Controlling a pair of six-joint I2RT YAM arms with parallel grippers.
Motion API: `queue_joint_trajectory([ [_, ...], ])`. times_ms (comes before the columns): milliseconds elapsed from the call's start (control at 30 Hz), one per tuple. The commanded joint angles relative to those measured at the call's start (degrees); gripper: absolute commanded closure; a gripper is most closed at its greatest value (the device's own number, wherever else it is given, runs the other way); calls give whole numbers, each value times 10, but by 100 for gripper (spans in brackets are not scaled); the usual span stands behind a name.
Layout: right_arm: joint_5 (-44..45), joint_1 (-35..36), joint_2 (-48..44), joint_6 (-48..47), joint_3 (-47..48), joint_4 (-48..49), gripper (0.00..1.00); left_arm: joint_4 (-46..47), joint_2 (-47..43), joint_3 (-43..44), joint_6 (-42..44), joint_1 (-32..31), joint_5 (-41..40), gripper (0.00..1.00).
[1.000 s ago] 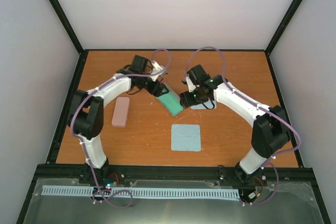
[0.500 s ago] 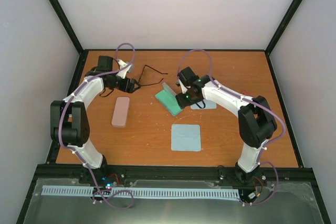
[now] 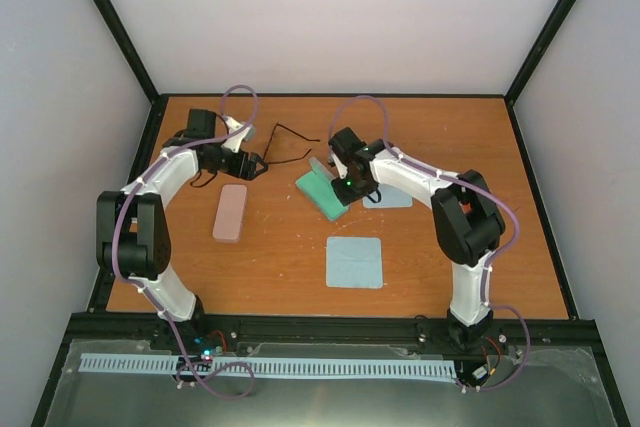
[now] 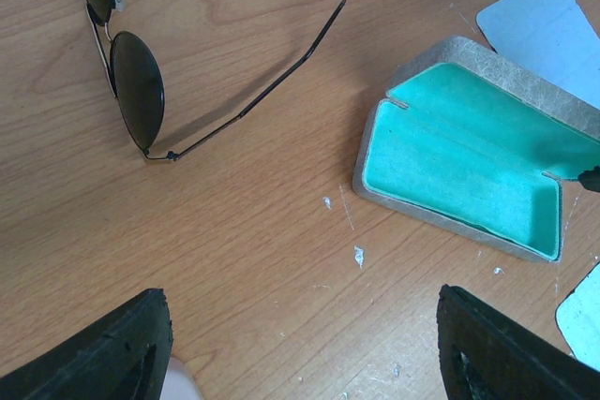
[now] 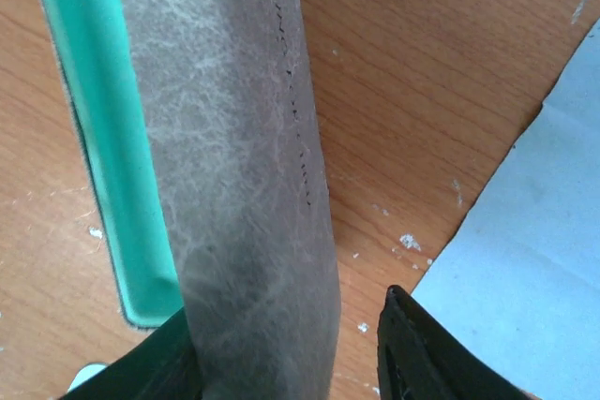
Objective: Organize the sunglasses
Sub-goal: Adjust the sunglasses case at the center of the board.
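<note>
The sunglasses (image 3: pixel 290 143) (image 4: pixel 131 81) lie unfolded on the table at the back, thin dark frame, arms spread. To their right a grey case (image 3: pixel 322 191) (image 4: pixel 469 166) with a teal lining lies open. My left gripper (image 3: pixel 254 164) (image 4: pixel 305 353) hovers open over bare wood, left of the sunglasses, holding nothing. My right gripper (image 3: pixel 339 185) (image 5: pixel 291 362) straddles the case's raised grey lid (image 5: pixel 234 166). Its left finger is against the lid. A gap of wood shows between the lid and its right finger (image 5: pixel 422 353).
A pink case (image 3: pixel 230 212) lies closed at the left. One light-blue cloth (image 3: pixel 355 262) lies in the middle front, another (image 3: pixel 392 197) (image 5: pixel 544 231) beside the grey case under my right arm. Black rails edge the table.
My left gripper has pulled back leftward from the grey case, leaving the sunglasses in plain view. My right gripper has come down onto the case's lid and its jaws have narrowed.
</note>
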Motion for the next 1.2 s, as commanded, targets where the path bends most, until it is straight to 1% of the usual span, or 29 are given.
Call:
queue_joint_trajectory([
  [0,12,5,21,-17,28,-19,61,9,-5,5,4,4,-2,23],
  [67,17,5,28,-20,35,-25,69,10,-4,4,4,5,-2,23],
  [267,22,5,41,-31,51,-36,85,16,-2,1,4,5,-5,23],
  [367,30,5,44,-37,63,-43,87,19,-4,0,4,5,-7,23],
  [433,38,5,42,-42,71,-46,89,21,-5,0,2,5,-8,23],
  [500,48,5,41,-49,85,-50,96,22,-6,1,0,5,-9,23],
  [600,71,5,27,-65,107,-48,97,24,-9,4,-4,5,-7,23],
  [667,100,5,6,-82,108,-27,97,23,-10,10,-7,8,3,23],
  [767,130,5,-36,-139,81,26,97,19,-12,19,-13,17,36,23],
  [900,167,14,-98,-246,-1,124,97,15,-8,35,-22,32,65,23],
  [1033,121,16,-155,-352,-84,198,97,12,-4,45,-22,40,71,23],
  [1167,80,16,-188,-442,-136,242,97,12,-3,43,-21,50,80,22],
])
